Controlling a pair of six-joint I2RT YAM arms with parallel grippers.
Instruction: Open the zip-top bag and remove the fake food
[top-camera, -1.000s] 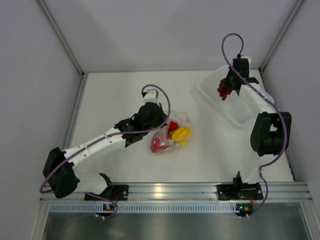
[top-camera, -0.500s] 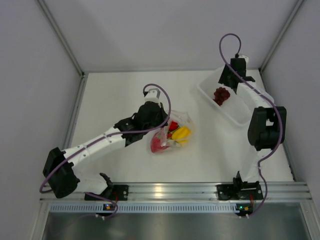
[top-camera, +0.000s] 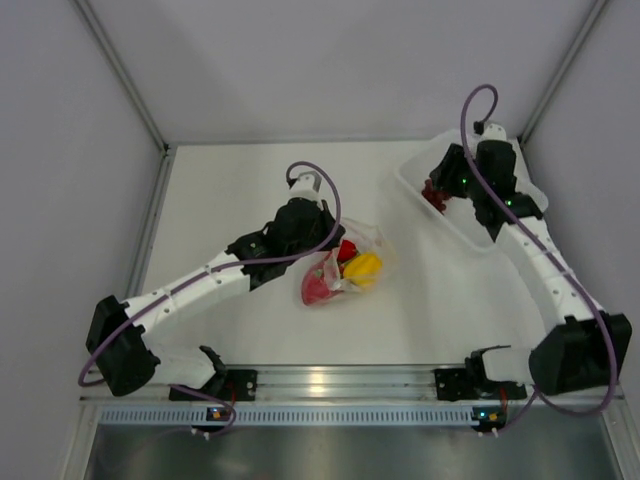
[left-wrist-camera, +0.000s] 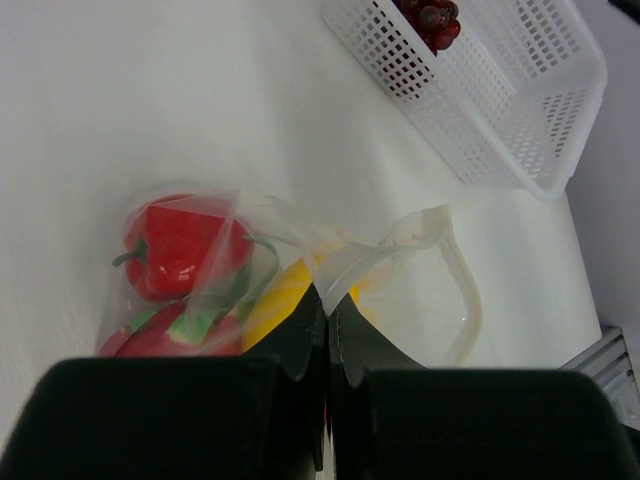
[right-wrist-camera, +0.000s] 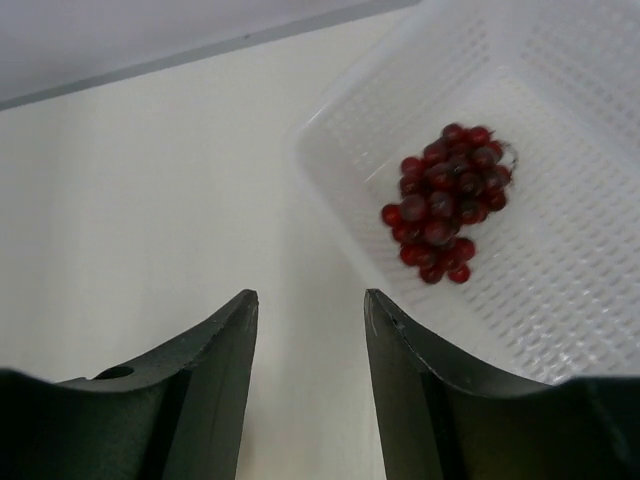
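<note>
From above, the right arm (top-camera: 503, 205) covers part of the grapes (top-camera: 432, 194) and tray (top-camera: 409, 182). The left gripper (left-wrist-camera: 327, 308) hides the bag's (left-wrist-camera: 415, 285) near edge and the pink fruit's (left-wrist-camera: 150, 337) lower half.

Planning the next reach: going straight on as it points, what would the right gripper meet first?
Probably the bare white table just short of the white perforated plastic basket's nearest corner; depth is unclear, so the open right gripper might clip that rim. The dark red grape bunch lies off to the right.

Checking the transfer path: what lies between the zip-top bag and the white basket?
Nothing; only bare table between the zip-top bag and the basket, shown in the top view.
</note>
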